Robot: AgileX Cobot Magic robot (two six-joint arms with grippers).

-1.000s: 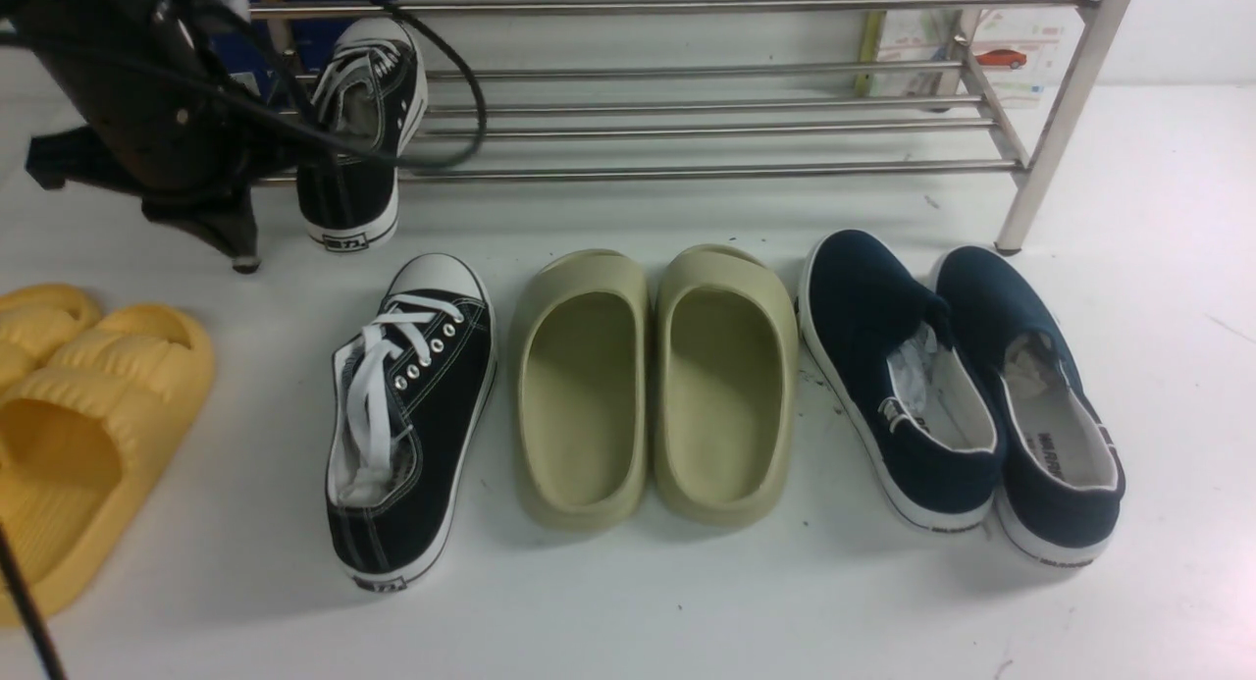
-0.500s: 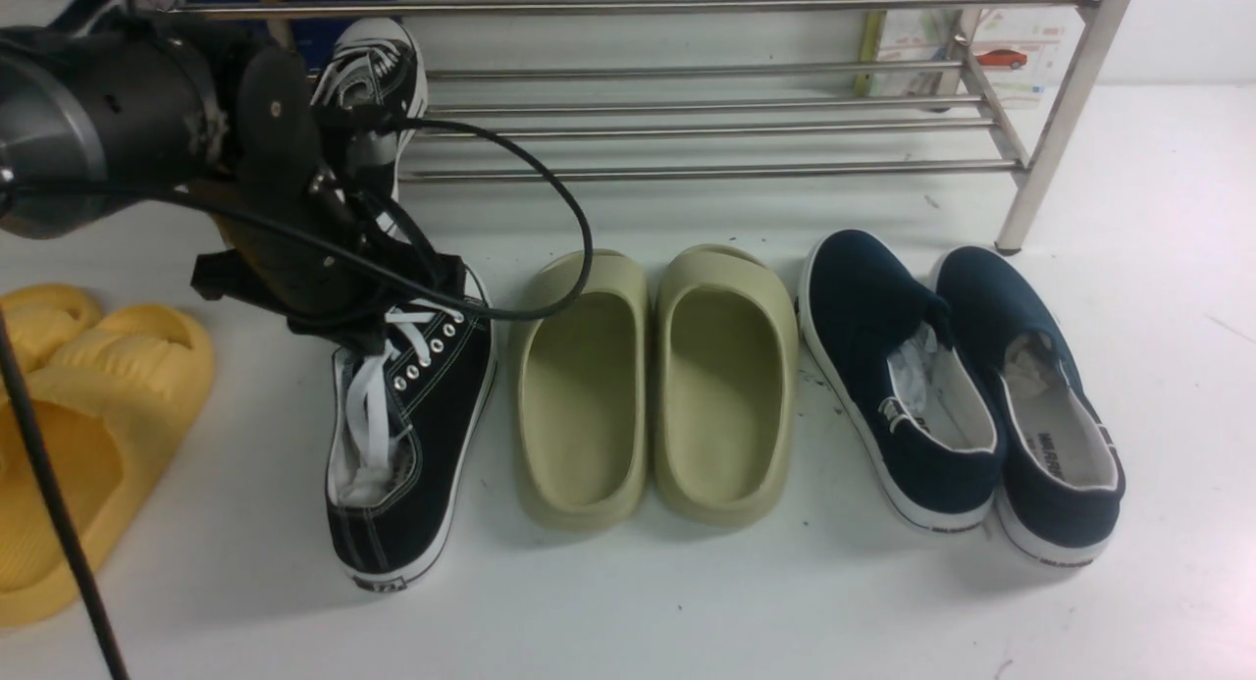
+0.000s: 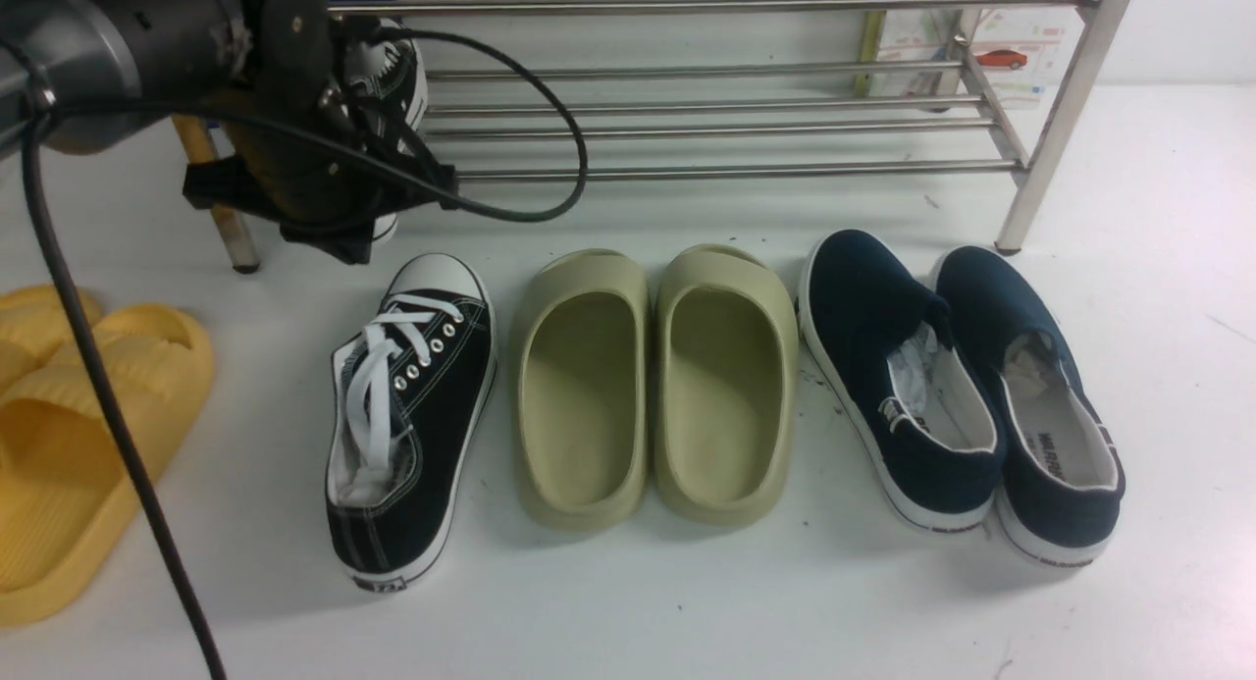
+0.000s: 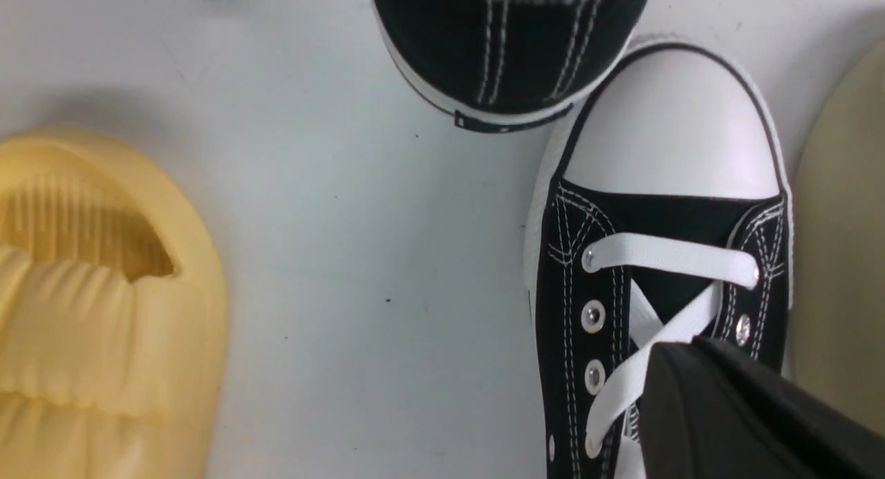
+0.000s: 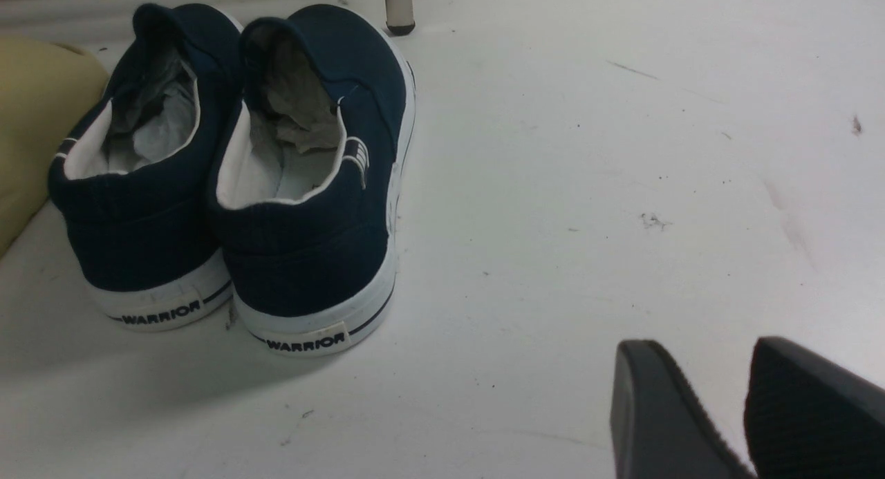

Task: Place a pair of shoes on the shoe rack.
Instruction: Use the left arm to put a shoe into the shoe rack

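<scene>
One black sneaker (image 3: 407,420) with white laces lies on the white floor, toe toward the shoe rack (image 3: 736,170). The other black sneaker (image 3: 400,64) sits on the rack's low bars at the left, mostly hidden behind my left arm (image 3: 294,160). The left wrist view shows its heel (image 4: 505,50) just above the floor sneaker's white toe cap (image 4: 674,133). My left gripper (image 4: 698,348) is shut and empty, above the floor sneaker's laces. My right gripper (image 5: 719,358) is slightly open and empty, low over bare floor to the right of the navy shoes.
Olive foam slides (image 3: 653,386) lie right of the floor sneaker. Navy slip-ons (image 3: 962,386) lie further right, near the rack's right leg (image 3: 1055,130). Yellow slides (image 3: 69,435) lie at the left. A rust-stained rack leg (image 3: 221,214) stands by my left arm, whose cables loop in front of the bars.
My left arm swung from the rack's left end down over the floor sneaker's toe, then rose back in front of the rack. No shoe has moved.
</scene>
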